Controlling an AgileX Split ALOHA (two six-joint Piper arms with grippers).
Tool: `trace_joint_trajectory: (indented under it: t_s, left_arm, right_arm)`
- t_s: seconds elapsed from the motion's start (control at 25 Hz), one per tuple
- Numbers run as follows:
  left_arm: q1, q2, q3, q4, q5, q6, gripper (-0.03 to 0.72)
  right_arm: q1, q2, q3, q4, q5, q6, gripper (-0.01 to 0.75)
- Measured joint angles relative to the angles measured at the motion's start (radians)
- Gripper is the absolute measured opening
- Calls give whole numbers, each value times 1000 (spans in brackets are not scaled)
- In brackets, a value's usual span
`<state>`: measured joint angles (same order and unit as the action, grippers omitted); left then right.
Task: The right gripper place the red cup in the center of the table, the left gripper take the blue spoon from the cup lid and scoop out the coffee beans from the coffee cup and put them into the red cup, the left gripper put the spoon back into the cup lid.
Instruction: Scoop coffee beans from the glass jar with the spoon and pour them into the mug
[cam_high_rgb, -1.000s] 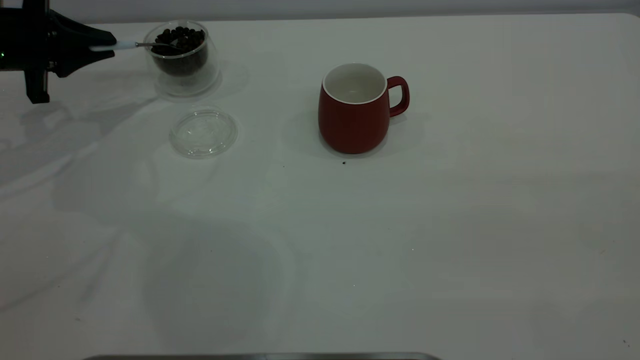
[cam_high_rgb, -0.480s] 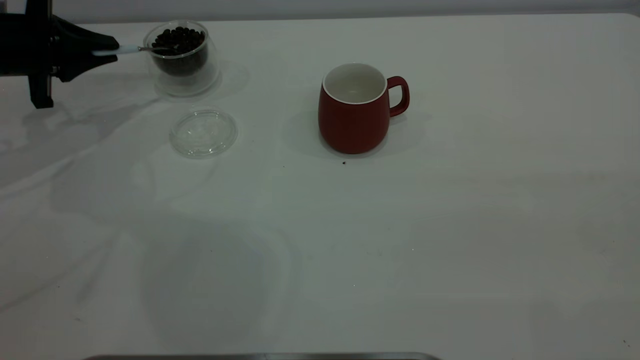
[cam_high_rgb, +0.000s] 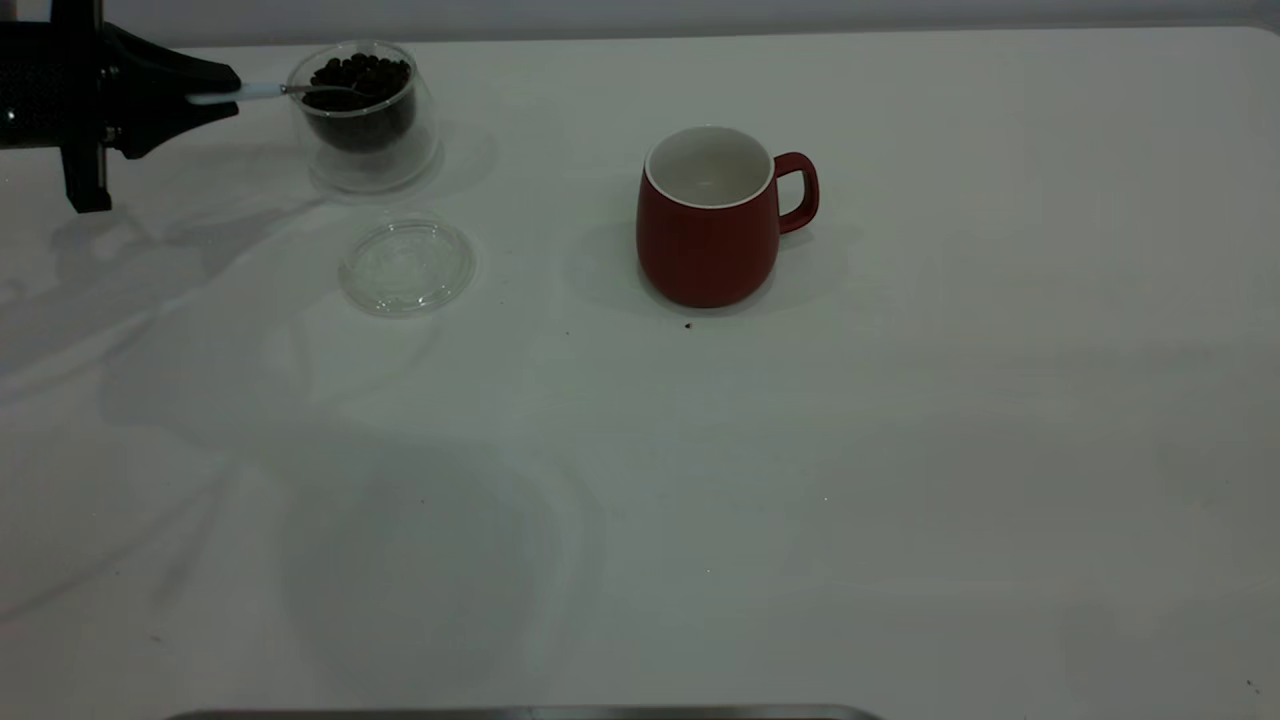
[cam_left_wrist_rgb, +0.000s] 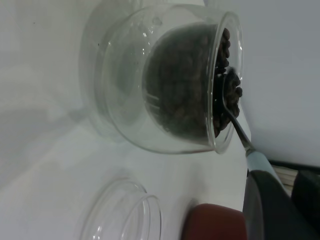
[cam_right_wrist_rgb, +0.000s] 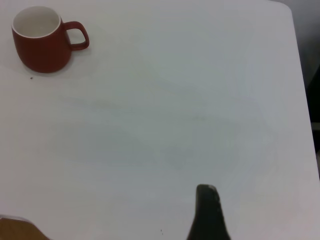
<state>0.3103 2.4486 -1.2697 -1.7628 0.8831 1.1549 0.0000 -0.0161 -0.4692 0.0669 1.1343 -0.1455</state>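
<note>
One blue spoon (cam_high_rgb: 262, 91) joins left pincer (cam_high_rgb: 205, 97) to coffee beans (cam_high_rgb: 360, 75).

The table (cam_high_rgb: 900, 450) looks smooth and matt white. The coffee cup (cam_high_rgb: 365, 130) is clear, glossy glass with double walls, and the beans (cam_high_rgb: 358, 72) inside are dark with a slight shine. The spoon (cam_high_rgb: 290, 91) has a shiny metal neck and a pale, smooth handle. The lid (cam_high_rgb: 407, 266), near the coffee cup, is transparent. The red cup (cam_high_rgb: 708, 235) looks ceramic, matt outside, white inside.
</note>
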Motion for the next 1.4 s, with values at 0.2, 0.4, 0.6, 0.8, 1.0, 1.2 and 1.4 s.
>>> trace_joint_trajectory:
  t_s: [0.2,0.4,0.6,0.8,1.0,1.2,1.4]
  left_arm:
    - [26,0,-1,0,5,-10,124]
    - [56,2,-1,3,55,-11,124]
    - [65,3,-1,4,98,-11,124]
    - [66,3,-3,5,125,-13,124]
    - [66,3,-3,5,177,-14,124]
    - [66,3,-4,6,208,-18,124]
    - [66,3,-4,6,217,-26,124]
  right_arm:
    - [0,0,0,0,0,0,590]
    - [0,0,0,0,0,0,590]
    - [0,0,0,0,0,0,590]
    - [0,0,0,0,0,0,590]
    - [0,0,0,0,0,0,590]
    - [0,0,0,0,0,0,590]
    - [0,0,0,0,0,0,590]
